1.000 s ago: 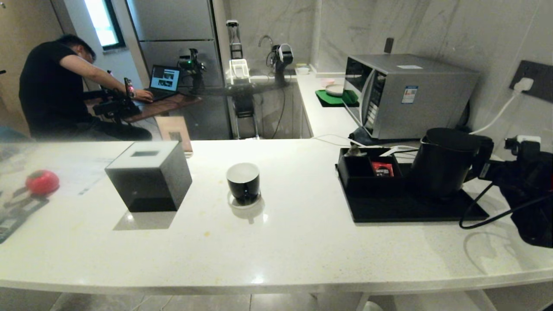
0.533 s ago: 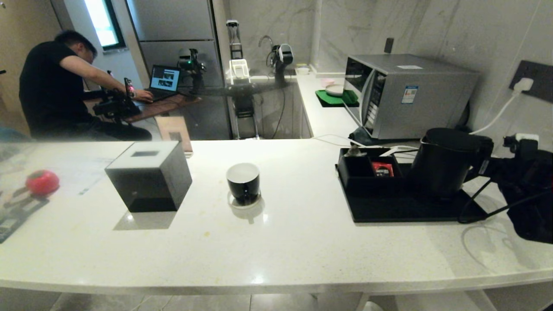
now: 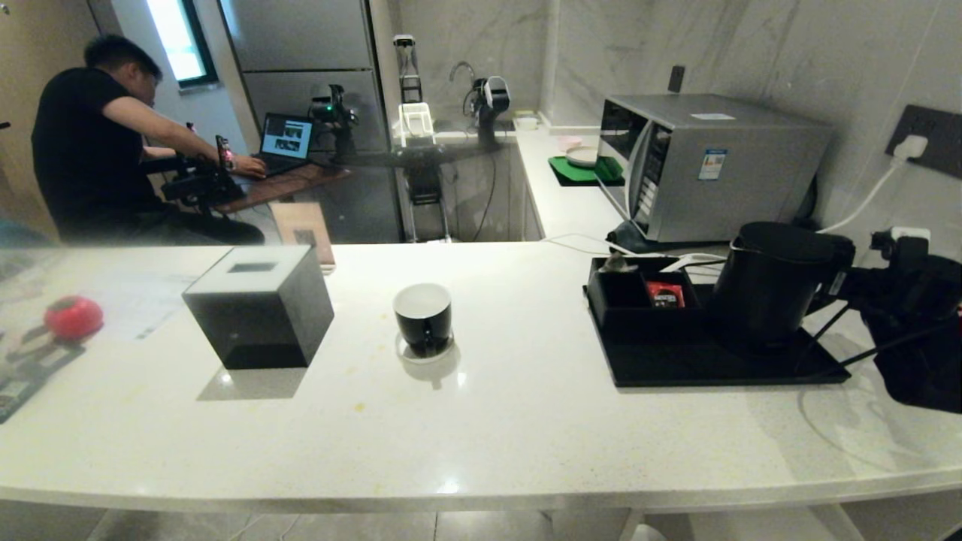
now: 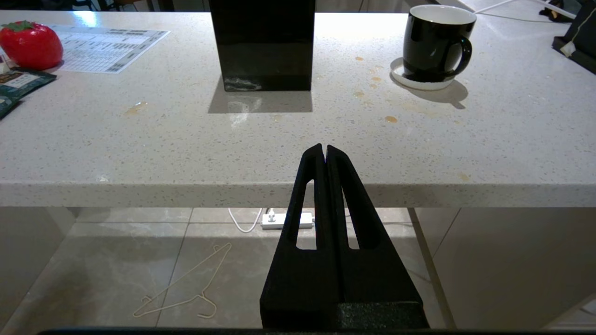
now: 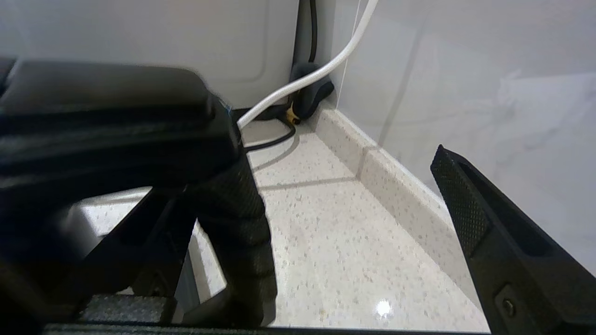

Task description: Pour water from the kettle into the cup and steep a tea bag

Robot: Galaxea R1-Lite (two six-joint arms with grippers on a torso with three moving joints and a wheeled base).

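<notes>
The matte black kettle (image 3: 774,282) stands on a black tray (image 3: 676,368) at the right of the counter. My right gripper (image 3: 853,284) is at its far right side, open, level with the handle. In the right wrist view the ribbed kettle handle (image 5: 228,209) sits inside the wide gap of the right gripper (image 5: 326,195), close to one finger and well clear of the other finger (image 5: 470,209). The black cup (image 3: 423,315) with a white inside stands on its white saucer (image 3: 425,353) mid-counter, also seen as the cup (image 4: 437,44). A red tea bag sachet (image 3: 664,294) lies in the tray's compartment. My left gripper (image 4: 324,148) is shut and empty before the counter's front edge.
A glossy black box (image 3: 259,304) stands left of the cup, a red tomato-like object (image 3: 73,317) at the far left. A microwave (image 3: 706,161) sits behind the tray. White and black cables (image 5: 298,83) run along the wall. A person (image 3: 90,150) sits at a far desk.
My right gripper has moved in toward the kettle's handle and slightly farther back. The kettle, cup and left gripper have stayed still. The person at the far desk has shifted a little.
</notes>
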